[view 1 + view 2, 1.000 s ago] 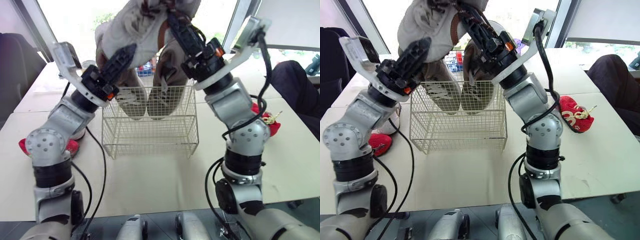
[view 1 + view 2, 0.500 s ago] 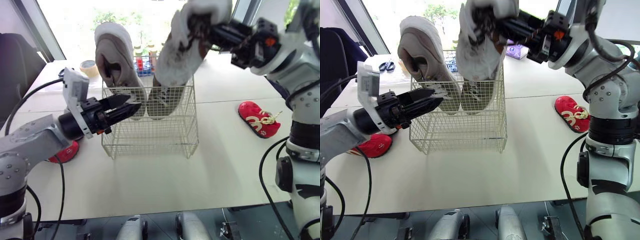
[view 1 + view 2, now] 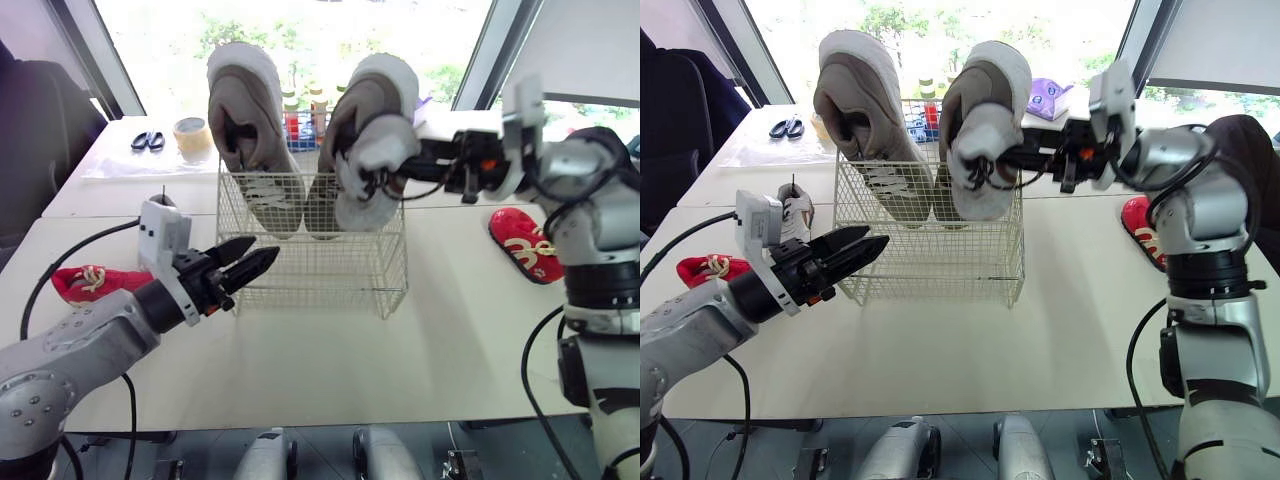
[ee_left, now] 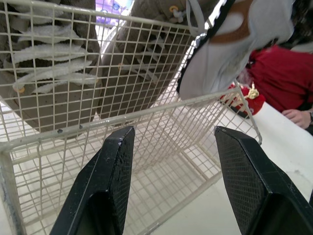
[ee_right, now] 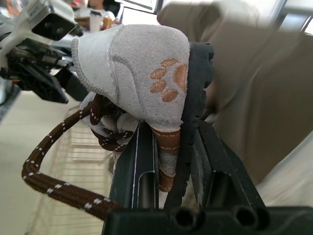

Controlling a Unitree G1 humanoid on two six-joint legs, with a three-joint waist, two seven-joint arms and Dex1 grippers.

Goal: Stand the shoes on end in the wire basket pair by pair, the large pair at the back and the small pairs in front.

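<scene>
Grey suede marks the small shoe (image 3: pixel 372 172); we find the right gripper (image 3: pixel 405 168) clamped on it above the front right of the wire basket (image 3: pixel 310 270). The large taupe sneakers (image 3: pixel 245 140) stand on end at the back. The left gripper (image 3: pixel 262 250) hovers by the front left corner, jaws apart and empty. We see one red shoe (image 3: pixel 90 282) lying on the table (image 3: pixel 450 330) to the left of the basket and another (image 3: pixel 525 245) to the right.

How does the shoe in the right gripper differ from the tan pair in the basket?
The grey shoe is smaller than the tan pair. It hangs clamped in the right gripper by the wire basket's rim; the tan pair stands on end inside, at the back. Its laces are brown, the tan pair's pale. Both lace up.
</scene>
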